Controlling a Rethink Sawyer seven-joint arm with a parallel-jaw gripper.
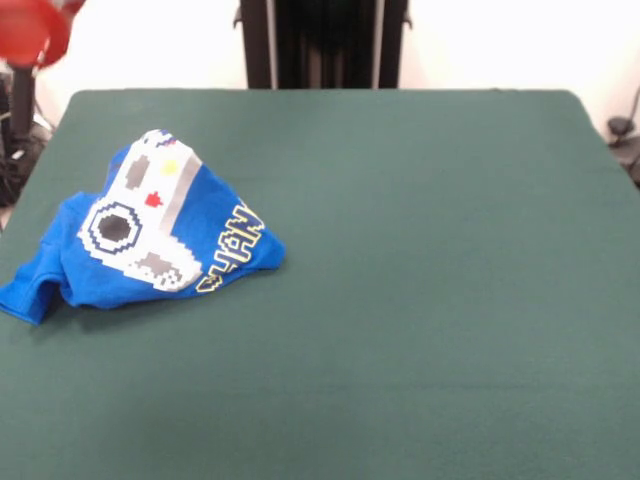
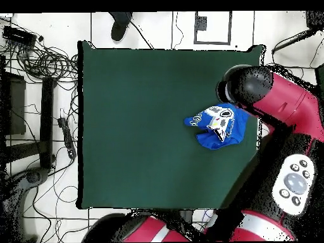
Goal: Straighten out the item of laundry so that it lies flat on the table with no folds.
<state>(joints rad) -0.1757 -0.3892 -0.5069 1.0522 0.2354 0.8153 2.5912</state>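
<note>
The blue T-shirt [image 1: 150, 235] lies crumpled in a heap on the dark green table [image 1: 420, 300], near its left edge in the front view. Its white-grey controller print and part of the yellow-outlined lettering face up, and a sleeve sticks out at the lower left. In the overhead view the T-shirt [image 2: 218, 125] sits near the right edge of the table [image 2: 145, 126]. The red and black arm [image 2: 278, 101] hangs over that edge, close beside the shirt. A red part of the arm [image 1: 30, 30] shows at the top left of the front view. The gripper itself shows just below it.
The robot's black pedestal [image 1: 322, 45] stands at the table's far side. In the overhead view, cables and equipment [image 2: 38, 63] lie on the floor left of the table. A person's shoe [image 2: 119, 25] shows beyond the top edge.
</note>
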